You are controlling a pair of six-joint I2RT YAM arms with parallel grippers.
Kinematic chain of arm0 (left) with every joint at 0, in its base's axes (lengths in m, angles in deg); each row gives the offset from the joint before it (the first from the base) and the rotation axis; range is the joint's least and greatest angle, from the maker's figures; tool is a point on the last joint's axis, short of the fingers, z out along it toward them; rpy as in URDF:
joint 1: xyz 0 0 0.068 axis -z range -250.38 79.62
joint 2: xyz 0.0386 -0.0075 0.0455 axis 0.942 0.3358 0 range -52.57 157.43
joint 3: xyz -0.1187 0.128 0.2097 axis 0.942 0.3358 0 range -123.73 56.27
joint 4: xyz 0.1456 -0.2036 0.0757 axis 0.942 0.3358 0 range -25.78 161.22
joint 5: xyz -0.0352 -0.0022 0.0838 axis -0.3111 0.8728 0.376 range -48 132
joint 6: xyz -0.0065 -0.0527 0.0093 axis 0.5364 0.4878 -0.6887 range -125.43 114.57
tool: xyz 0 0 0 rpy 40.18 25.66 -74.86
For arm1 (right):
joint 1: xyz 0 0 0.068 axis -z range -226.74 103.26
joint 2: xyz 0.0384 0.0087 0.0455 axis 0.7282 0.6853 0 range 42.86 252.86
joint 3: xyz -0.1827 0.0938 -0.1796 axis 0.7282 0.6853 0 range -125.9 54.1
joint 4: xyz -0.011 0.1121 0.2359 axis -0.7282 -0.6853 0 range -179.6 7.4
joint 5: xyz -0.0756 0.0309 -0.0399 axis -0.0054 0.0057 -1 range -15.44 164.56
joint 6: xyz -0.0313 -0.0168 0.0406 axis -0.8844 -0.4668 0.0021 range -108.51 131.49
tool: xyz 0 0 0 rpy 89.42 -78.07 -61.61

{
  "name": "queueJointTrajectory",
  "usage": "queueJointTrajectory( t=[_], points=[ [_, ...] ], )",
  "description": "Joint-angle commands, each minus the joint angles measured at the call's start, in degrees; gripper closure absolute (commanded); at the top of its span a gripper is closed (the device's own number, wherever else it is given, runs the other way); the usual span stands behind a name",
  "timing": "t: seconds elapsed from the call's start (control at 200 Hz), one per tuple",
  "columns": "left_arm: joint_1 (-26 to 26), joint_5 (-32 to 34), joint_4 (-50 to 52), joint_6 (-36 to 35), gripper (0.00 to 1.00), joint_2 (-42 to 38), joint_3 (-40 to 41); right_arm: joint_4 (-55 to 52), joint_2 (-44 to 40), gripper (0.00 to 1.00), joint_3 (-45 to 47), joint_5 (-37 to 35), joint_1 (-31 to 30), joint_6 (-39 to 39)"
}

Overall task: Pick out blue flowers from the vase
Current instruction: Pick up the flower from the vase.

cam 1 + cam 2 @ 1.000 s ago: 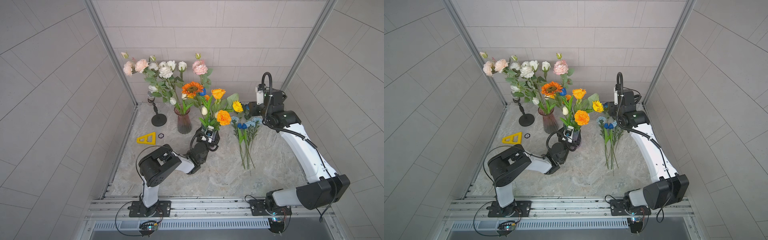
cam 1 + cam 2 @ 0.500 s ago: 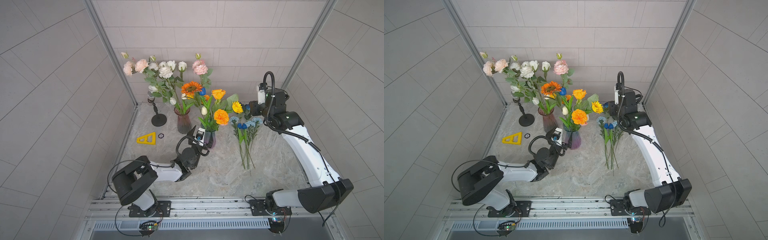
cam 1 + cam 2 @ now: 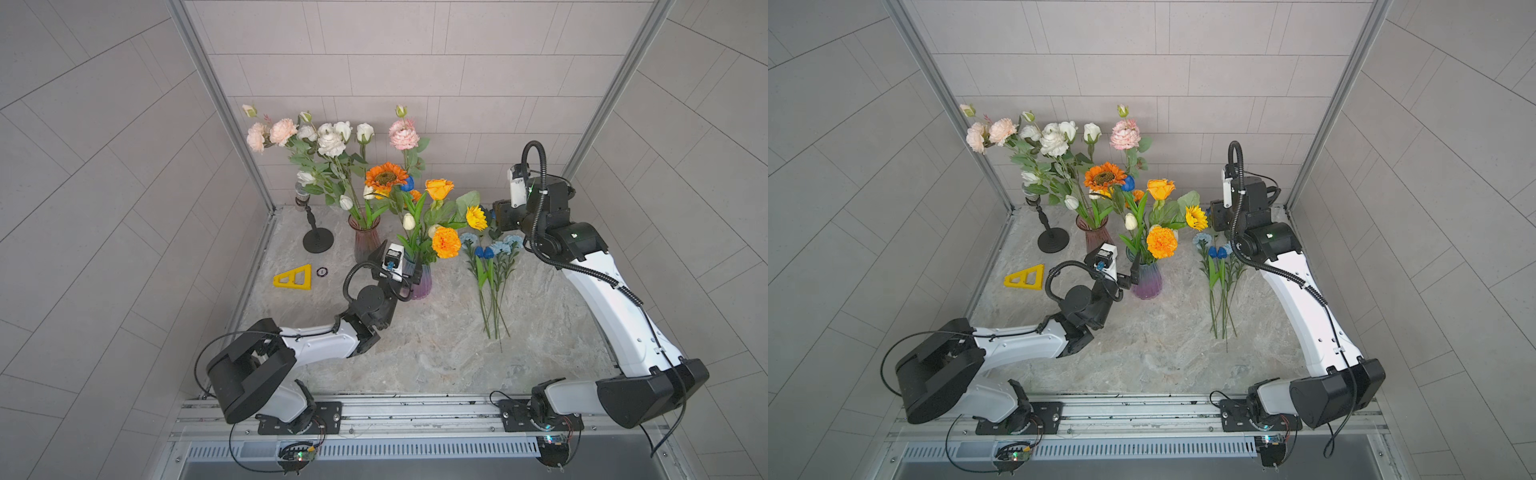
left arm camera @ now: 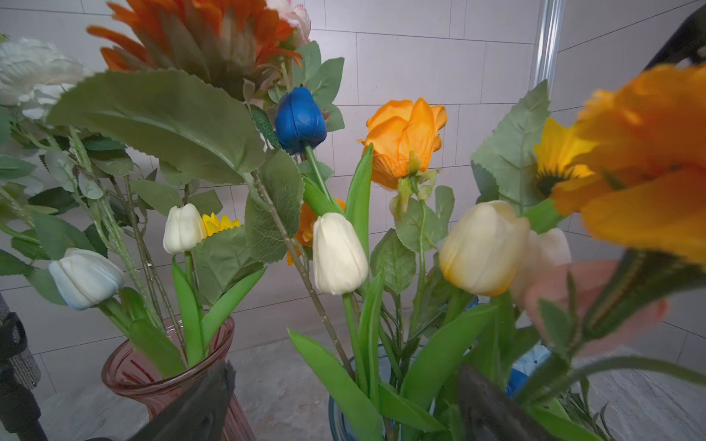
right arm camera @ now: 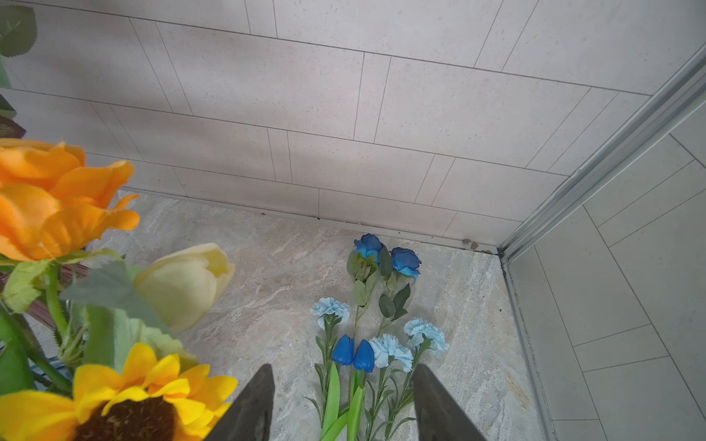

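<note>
Stem of blue tulip [image 4: 300,119] lost among leaves; left hand [image 4: 344,404] open, right hand [image 5: 344,401] open, both cropped.

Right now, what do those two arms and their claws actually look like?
Both arms have white shells with black joints and bulky black bases. A ribbed black cable loops over each wrist beside a small white camera block. Each claw ends in two dark, pointed fingers.
</note>
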Motion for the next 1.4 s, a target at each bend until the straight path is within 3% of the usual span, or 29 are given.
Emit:
queueJointTrajectory(
  t=[0.0, 0.495, 0.856, 1.391],
  points=[
    [-3.36, -1.94, 0.93, 4.98, 0.06, 0.82, -2.56, -1.29, -1.25, 0.42, -3.75, -0.42, -1.76, -2.0],
    [-7.05, -8.21, 5.34, 9.86, 0.06, 6.86, -9.86, -3.86, 1.36, 0.42, -11.95, 1.38, -10.26, -3.75],
    [-8.92, -8.19, 2.86, 12.87, 0.06, 12.58, -12.74, -5.16, 2.49, 0.42, -14.24, 3.61, -13.42, -5.11],
    [-8.92, -4.28, 7.96, 16.02, 0.08, 6.18, -11.28, -6.08, 4.92, 0.42, -15.48, 6.41, -14.72, -5.81]
  ],
)
